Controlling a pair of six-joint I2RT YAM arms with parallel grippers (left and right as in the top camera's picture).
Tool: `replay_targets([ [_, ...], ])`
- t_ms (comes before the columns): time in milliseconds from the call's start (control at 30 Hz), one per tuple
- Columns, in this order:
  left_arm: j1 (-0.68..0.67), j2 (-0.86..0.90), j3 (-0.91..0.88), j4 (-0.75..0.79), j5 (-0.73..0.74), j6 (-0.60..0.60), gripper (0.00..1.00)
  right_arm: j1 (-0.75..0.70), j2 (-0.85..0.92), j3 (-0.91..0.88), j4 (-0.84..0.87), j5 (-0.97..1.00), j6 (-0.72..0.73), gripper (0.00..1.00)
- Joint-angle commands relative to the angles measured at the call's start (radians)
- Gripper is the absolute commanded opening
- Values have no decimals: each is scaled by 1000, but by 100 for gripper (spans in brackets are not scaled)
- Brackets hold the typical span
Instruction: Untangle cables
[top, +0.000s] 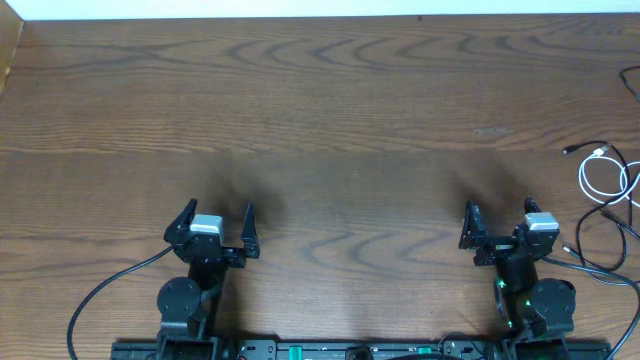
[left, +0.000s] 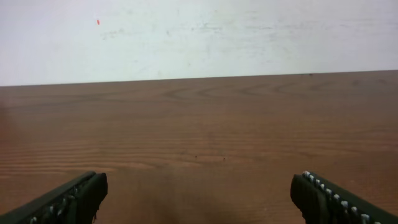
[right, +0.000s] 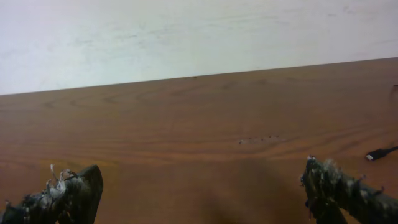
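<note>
You have a brown wood table (top: 330, 110) with a white wall (left: 199, 37) behind it; your left gripper (top: 218, 210) is spread wide and holds nothing; your right gripper (top: 499, 210) is the same; the white cable (top: 584, 180) and thin black cables (top: 590, 216) lie by the table's right edge, apart from the right gripper; one small black plug (right: 376, 154) rests on the wood.

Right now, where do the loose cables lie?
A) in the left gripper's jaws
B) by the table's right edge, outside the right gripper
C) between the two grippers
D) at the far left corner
B: the overhead view shows the white cable and black cables bunched by the right edge of the table, outside the right gripper; it and the left gripper are open and empty.
</note>
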Motion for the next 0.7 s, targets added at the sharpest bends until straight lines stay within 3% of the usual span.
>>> replay_targets([
  [0, 6, -9, -26, 25, -2, -13, 98, 10, -6, -1, -4, -2, -11, 99],
  [200, 6, -9, -26, 129, 48, 114, 98, 10, -6, -1, -4, -2, -11, 99],
  [400, 6, -9, -26, -18, 50, 80, 98, 10, -6, -1, -5, -2, -11, 99],
  [667, 6, -9, -26, -18, 47, 69, 98, 10, -6, -1, -5, -2, -10, 99],
])
